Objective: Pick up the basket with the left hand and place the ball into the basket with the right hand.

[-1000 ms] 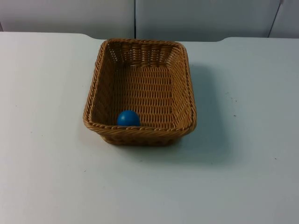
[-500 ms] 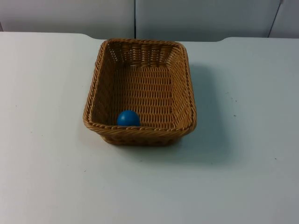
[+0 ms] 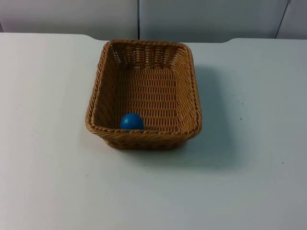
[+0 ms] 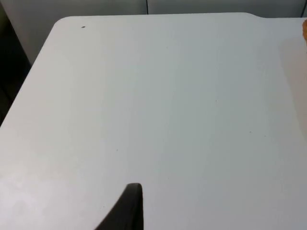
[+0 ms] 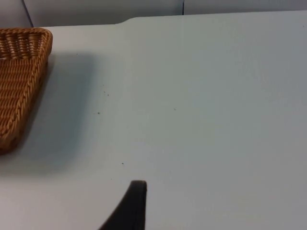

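Right end effector beside basket; ball inside.

The left gripper hangs as a black shape above the white table, not touching anything; from it, the table top stretches toward twelve o'clock up to the grey partition wall, which carries a vertical seam; at about eleven o'clock from the gripper, close to the table's rounded far corner, lies a small dark speck; at nine to ten o'clock the table's side edge gives way to a dark gap; far off at about two o'clock sits an orange-brown sliver, too little of it to tell what it is; a few faint specks dot the surface between.
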Controlling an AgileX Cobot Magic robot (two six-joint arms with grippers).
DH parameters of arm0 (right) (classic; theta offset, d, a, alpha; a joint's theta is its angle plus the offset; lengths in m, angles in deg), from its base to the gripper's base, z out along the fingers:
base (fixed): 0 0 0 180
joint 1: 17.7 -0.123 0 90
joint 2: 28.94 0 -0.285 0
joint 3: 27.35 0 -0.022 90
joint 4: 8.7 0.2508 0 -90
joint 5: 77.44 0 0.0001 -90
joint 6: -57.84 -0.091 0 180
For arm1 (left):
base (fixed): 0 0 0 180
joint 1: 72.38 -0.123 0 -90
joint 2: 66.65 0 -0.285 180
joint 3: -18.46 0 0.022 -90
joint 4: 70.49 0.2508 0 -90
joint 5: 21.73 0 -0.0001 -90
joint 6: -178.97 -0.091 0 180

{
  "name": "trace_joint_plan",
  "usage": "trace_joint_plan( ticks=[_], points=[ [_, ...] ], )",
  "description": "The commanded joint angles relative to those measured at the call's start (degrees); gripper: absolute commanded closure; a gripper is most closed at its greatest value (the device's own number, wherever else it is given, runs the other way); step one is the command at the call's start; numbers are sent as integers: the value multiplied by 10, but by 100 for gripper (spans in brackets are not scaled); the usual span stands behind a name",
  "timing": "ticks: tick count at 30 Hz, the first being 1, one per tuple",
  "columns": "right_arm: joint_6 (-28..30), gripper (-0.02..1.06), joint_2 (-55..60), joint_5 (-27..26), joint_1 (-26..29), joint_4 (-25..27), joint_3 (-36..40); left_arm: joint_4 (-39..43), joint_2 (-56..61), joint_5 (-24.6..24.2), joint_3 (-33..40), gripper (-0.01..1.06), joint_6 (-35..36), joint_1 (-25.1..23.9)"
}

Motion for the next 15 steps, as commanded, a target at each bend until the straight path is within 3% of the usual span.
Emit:
trace_joint_plan(
  ticks=[1, 15],
  points=[
    [0, 10, -2, -1, 3, 1, 4, -4, 2, 5, 4, 0, 2, -2],
    [0, 10, -2, -1, 3, 1, 4, -4, 2, 5, 4, 0, 2, 19]
  ],
)
